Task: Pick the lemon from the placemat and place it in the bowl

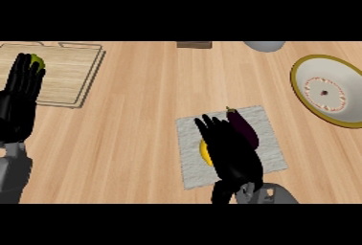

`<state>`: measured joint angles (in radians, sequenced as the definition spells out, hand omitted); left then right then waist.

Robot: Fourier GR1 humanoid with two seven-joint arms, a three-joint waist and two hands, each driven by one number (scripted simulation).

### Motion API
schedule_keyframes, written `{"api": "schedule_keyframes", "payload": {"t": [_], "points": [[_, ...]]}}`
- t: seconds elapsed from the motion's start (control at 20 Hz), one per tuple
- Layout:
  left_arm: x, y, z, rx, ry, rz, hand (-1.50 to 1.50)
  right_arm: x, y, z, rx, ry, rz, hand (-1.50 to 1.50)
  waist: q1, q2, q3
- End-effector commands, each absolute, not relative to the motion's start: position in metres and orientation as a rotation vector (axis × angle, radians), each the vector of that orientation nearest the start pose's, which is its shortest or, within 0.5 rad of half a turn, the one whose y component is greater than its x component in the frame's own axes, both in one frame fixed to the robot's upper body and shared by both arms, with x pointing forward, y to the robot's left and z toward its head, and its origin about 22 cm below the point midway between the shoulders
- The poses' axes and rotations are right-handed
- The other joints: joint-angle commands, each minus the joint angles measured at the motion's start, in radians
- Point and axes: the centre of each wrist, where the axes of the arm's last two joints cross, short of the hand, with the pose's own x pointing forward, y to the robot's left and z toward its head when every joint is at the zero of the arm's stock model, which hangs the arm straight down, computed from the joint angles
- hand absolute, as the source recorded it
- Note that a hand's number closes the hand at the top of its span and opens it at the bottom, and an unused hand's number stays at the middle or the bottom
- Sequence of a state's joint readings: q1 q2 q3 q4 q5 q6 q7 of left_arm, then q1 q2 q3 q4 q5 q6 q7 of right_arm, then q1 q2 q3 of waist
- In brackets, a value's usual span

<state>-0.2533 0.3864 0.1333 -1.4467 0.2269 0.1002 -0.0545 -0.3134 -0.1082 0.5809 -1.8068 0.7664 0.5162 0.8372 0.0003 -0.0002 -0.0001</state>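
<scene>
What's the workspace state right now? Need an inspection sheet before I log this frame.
Surface: wooden counter, with a grey placemat near the lower centre.
Job's things: lemon on the placemat, mostly hidden under the right hand; bowl at the right edge, nothing seen inside.
Clutter: dark eggplant on the placemat beside the lemon; cutting board upper left with a yellow-green item behind the left hand; a grey object and a brown object at the top edge.
Hands: right hand open, over the lemon; left hand open, resting at the left edge.
Cables: nothing seen.
Surroundings: nothing seen beyond the counter.
</scene>
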Motion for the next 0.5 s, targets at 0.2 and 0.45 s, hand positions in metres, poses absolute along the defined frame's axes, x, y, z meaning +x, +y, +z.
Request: {"api": "schedule_keyframes", "payload": {"t": [0.2, 0.45], "points": [[0.292, 0.332, 0.093, 0.238, -1.781, 0.025, 0.00, 0.236, -0.109, 0.089, -0.634, -1.062, 1.350, -1.50, 0.000, -0.001, 0.000], [0.300, 0.325, 0.088, 0.233, -1.784, 0.019, 0.00, 0.227, -0.102, 0.077, -0.654, -1.039, 1.364, -1.50, -0.002, -0.001, 0.000]]}}
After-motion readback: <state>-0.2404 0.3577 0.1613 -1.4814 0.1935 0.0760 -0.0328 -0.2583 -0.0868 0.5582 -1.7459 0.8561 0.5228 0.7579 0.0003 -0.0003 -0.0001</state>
